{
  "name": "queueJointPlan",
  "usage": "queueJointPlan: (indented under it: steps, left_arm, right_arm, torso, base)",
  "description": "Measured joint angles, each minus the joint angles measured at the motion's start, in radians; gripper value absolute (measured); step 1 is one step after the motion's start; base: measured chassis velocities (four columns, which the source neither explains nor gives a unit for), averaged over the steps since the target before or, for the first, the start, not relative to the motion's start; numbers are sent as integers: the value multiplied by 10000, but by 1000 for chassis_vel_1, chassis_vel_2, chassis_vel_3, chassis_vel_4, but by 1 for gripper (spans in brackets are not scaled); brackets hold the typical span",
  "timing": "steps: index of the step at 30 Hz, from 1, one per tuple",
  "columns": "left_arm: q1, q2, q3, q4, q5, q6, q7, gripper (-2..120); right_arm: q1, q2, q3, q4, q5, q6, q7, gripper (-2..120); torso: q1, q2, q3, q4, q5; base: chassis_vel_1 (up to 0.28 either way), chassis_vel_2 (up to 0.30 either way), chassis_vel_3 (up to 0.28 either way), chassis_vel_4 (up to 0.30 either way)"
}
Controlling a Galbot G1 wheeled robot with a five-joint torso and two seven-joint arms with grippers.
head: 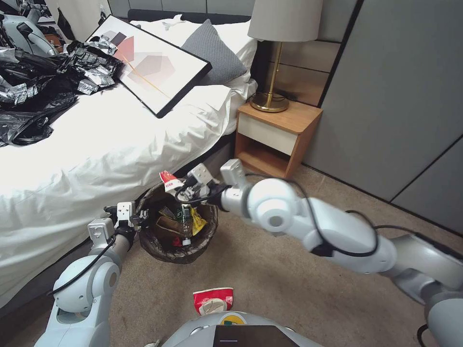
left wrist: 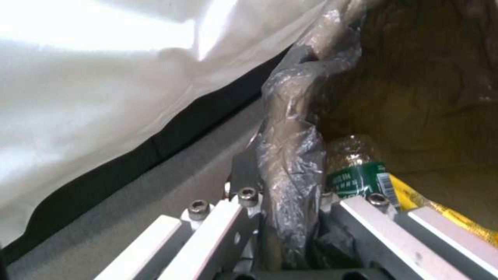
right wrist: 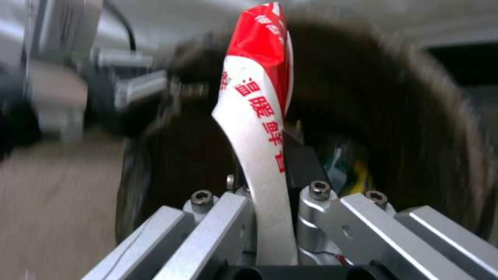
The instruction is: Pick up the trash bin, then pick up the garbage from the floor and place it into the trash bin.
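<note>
The trash bin [head: 177,230] stands off to the side of the bed [head: 96,149], on the carpeted floor [head: 270,284], held by the left gripper [head: 137,219], whose jaws are clamped on the bag-covered rim [left wrist: 290,171]. Just beyond those jaws, inside the bin, a green-labelled bottle [left wrist: 358,175] and a yellow wrapper [left wrist: 415,198] are seen lying against the brown liner. The right gripper [head: 179,189] is positioned over the far edge of the bin's mouth, its jaws closed on a flattened red-and-white paper bowl [right wrist: 259,124], which stands up between them above the open bin. A second crushed red-and-white bowl [head: 213,300] is left on the floor, well apart from both pairs of jaws, near the robot's base.
</note>
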Motion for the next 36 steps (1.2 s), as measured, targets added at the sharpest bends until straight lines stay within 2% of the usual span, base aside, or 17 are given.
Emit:
queueJointPlan:
  steps: [6, 8, 11, 12, 13, 14, 15, 17, 19, 20, 22, 23, 26, 27, 32, 36]
  left_arm:
    - [-2, -5, -30, 1, -23, 0, 0, 0]
    - [-32, 12, -61, 29, -42, 0, 1, 0]
    - [-80, 32, -74, 56, -72, -4, 6, 0]
    - [-88, 43, -85, 86, -89, -3, 6, 0]
    - [-95, 44, -91, 93, -96, -4, 6, 0]
    - [-95, 44, -91, 93, -96, -4, 6, 0]
    - [-99, 49, -107, 109, -115, -3, 5, 0]
    - [-103, 66, -127, 114, -141, -4, 6, 0]
    - [-102, 78, -133, 117, -151, -3, 6, 0]
    - [-102, 84, -136, 118, -157, -3, 10, 0]
    - [-105, 86, -137, 124, -159, -2, 10, 0]
    - [-105, 86, -137, 124, -159, -2, 10, 0]
    - [-97, 108, -137, 123, -164, -2, 15, 0]
    - [-97, 108, -137, 123, -164, -2, 15, 0]
    - [-98, 123, -141, 133, -165, -1, 24, 0]
    - [-98, 127, -161, 136, -163, -1, 26, 0]
  right_arm:
    - [35, 436, -629, -474, 4, -1, 221, 4]
    - [-96, 567, -809, -725, -149, 11, 289, 13]
    - [-385, 867, -1090, -1208, -307, 1, 386, 19]
    - [-590, 1115, -1191, -1531, -462, 5, 409, 30]
    - [-675, 1194, -1207, -1642, -503, 10, 447, 32]
    - [-675, 1194, -1207, -1642, -503, 10, 447, 32]
    - [-809, 1267, -1253, -1776, -560, 0, 462, 39]
    - [-995, 1302, -1255, -1920, -678, 5, 464, 48]
    - [-1080, 1303, -1258, -1981, -738, 1, 459, 51]
    - [-1233, 1329, -1201, -2044, -787, 24, 458, 57]
    - [-1360, 1359, -1163, -2053, -795, 71, 463, 65]
    - [-1360, 1359, -1163, -2053, -795, 71, 463, 65]
    - [-1301, 1406, -1046, -1924, -808, 252, 488, 80]
    - [-1301, 1406, -1046, -1924, -808, 252, 488, 80]
    - [-1141, 1308, -717, -1553, -545, 347, 618, 98]
    - [-939, 1131, -398, -1229, -364, 398, 643, 100]
  torso:
    - [0, 0, 0, -1, 0]
    - [-1, 2, -2, -8, -3]
    - [0, 0, 1, -3, 2]
    - [1, 1, 0, 0, 5]
    - [0, 2, -2, 1, -5]
    - [0, 2, -2, 1, -5]
    - [1, 0, 1, 1, 6]
    - [0, 1, -2, -3, -2]
    - [1, 0, 0, -2, 5]
    - [0, 1, -1, -3, 1]
    - [0, 1, -1, -2, 3]
    - [0, 1, -1, -2, 3]
    - [0, 1, -1, -2, 4]
    - [0, 1, -1, -2, 4]
    - [0, 1, -1, -1, 4]
    - [0, 0, -1, -2, 5]
  base:
    - [0, 0, 0, 0]
    - [0, 0, 0, 0]
    - [0, 0, 0, 0]
    - [0, 0, 0, 0]
    - [0, 0, 0, 0]
    - [0, 0, 0, 0]
    - [0, 0, 0, 0]
    - [0, 0, 0, 0]
    - [0, 0, 0, 0]
    - [0, 0, 0, 0]
    - [0, 0, 0, 0]
    - [0, 0, 0, 0]
    - [0, 0, 0, 0]
    - [0, 0, 0, 0]
    - [0, 0, 0, 0]
    - [0, 0, 0, 0]
